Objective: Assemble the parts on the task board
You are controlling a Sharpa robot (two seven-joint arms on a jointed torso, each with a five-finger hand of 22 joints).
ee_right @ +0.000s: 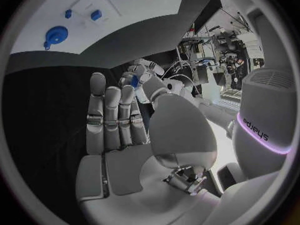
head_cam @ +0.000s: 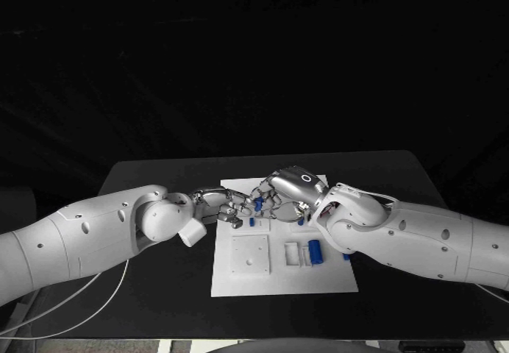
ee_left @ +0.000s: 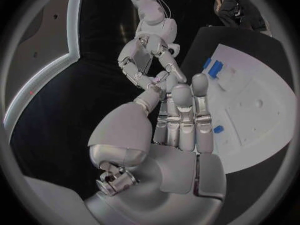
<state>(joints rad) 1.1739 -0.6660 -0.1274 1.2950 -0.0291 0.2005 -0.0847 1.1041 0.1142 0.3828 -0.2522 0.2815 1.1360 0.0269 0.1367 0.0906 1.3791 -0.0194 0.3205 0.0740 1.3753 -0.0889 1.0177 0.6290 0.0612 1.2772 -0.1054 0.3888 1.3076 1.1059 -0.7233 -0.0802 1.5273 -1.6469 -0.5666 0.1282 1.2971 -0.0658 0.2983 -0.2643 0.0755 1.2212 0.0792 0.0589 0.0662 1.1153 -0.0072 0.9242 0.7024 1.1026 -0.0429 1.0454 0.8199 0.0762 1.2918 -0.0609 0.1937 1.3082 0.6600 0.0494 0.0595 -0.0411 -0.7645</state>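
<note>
We are seeing the white task board (head_cam: 281, 283) lying flat in the middle of the black table (head_cam: 148, 294). Small blue parts are sitting on it. Two blue parts (head_cam: 310, 252) are standing side by side near the right side of the board, next to a white holder. A square white plate (head_cam: 252, 255) is lying on the board to their left. In the right wrist view a round blue part (ee_right: 56, 35) is lying on the board too, with two smaller blue parts (ee_right: 95, 15) near it.

Above the far end of the board, the two hands are meeting. The left hand (head_cam: 221, 204) is reaching in from the left and the right hand (head_cam: 278, 197) is reaching in from the right, and their fingers are touching or almost touching. A little blue part (head_cam: 256, 203) is showing between the fingers there. We think one hand is pinching it, but we are not able to tell which one, because the fingers are crowding together. In both wrist views the long fingers are standing close together, bent in toward the thumbs.

The table is dark and plain all around the board. Behind it the room is looking black in the head view. A thin white cable (head_cam: 74, 305) is hanging below the left arm.
</note>
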